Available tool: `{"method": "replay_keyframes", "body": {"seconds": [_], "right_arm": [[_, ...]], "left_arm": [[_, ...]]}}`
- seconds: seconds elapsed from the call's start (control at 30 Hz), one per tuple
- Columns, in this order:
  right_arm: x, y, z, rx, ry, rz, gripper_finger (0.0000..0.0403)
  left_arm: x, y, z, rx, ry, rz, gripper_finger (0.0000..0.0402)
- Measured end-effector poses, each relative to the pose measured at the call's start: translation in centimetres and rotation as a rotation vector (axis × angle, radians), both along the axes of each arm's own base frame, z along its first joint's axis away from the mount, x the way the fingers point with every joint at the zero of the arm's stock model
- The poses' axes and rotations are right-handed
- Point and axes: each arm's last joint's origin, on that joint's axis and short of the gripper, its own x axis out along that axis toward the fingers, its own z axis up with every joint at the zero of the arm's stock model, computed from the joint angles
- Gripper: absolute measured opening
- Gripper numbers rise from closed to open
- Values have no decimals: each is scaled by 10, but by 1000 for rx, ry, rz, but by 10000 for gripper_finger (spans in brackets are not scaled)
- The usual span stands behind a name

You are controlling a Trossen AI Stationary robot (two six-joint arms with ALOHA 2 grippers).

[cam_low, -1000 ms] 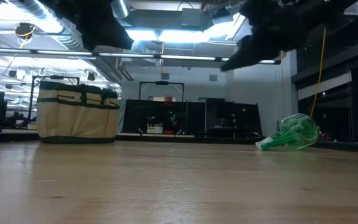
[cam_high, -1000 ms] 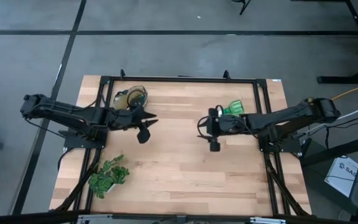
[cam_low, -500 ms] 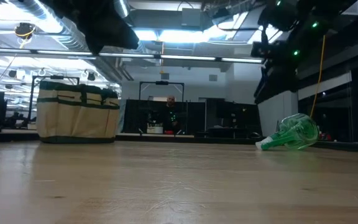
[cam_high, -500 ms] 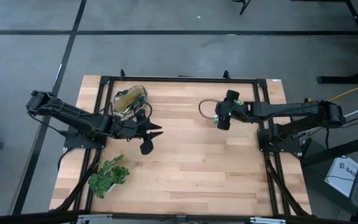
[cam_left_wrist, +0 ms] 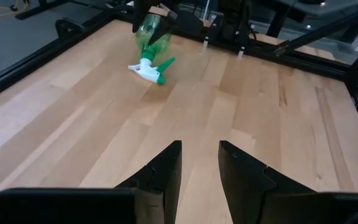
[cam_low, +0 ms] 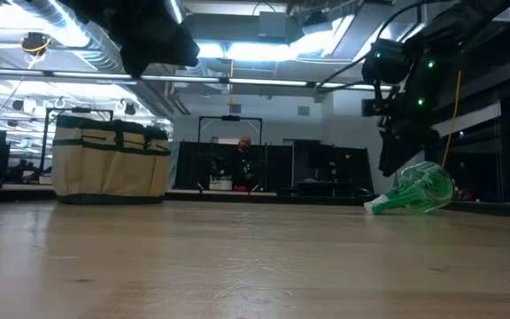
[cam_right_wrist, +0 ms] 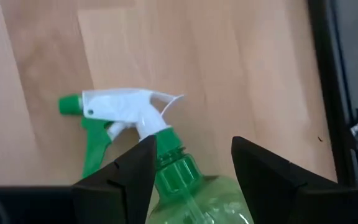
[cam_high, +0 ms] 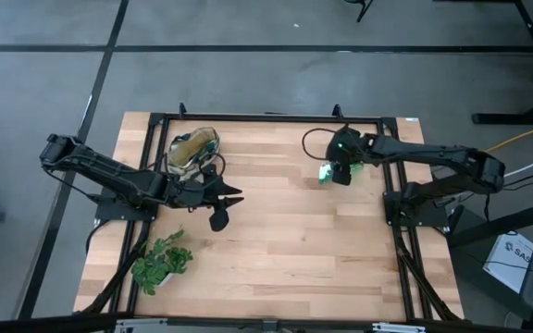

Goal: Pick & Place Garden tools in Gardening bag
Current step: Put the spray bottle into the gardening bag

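The translucent green plastic spray bottle with a white trigger head [cam_right_wrist: 143, 134] lay on its side at about one o'clock on the wooden table [cam_high: 276, 240]. The right gripper [cam_right_wrist: 192, 163] hung over it, fingers half open astride its neck. The cream-and-green fabric gardening bag [cam_high: 193, 150] stood at eleven o'clock. The left gripper [cam_left_wrist: 199, 163] hovered nearby, narrowly parted, empty.

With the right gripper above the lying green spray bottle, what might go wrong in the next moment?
1. The open right gripper straddles the narrow neck of the green transparent plastic spray bottle; closing there may let the round neck slip or the body swing down.
2. The white trigger head lies close to the fingers and might be squeezed.
3. The cream and dark green fabric gardening bag stands across the table, beside the left gripper, so the carry may crowd that arm.
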Motion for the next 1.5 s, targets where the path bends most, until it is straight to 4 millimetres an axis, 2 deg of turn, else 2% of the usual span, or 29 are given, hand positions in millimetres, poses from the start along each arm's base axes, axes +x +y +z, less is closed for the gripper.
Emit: {"method": "replay_keyframes", "body": {"seconds": [0.53,0.83,1.0,1.07,1.23,1.37,1.5], "right_arm": [[8,-12,-35,21,205,167,210],[13,-12,-60,138,276,185,210],[15,-9,-63,148,291,184,206],[17,-7,-61,137,284,185,192],[28,-1,-47,150,210,179,129],[36,6,-43,279,98,214,128],[54,15,-37,364,-103,268,128]], "left_arm": [[0,0,0,-1,0,1,100],[0,0,0,-6,2,-10,100],[0,-2,0,-8,3,-20,100],[0,-2,0,2,5,-23,100],[0,-2,0,3,5,-21,100],[0,-2,0,0,6,-26,100],[0,-2,0,0,5,-26,100]]}}
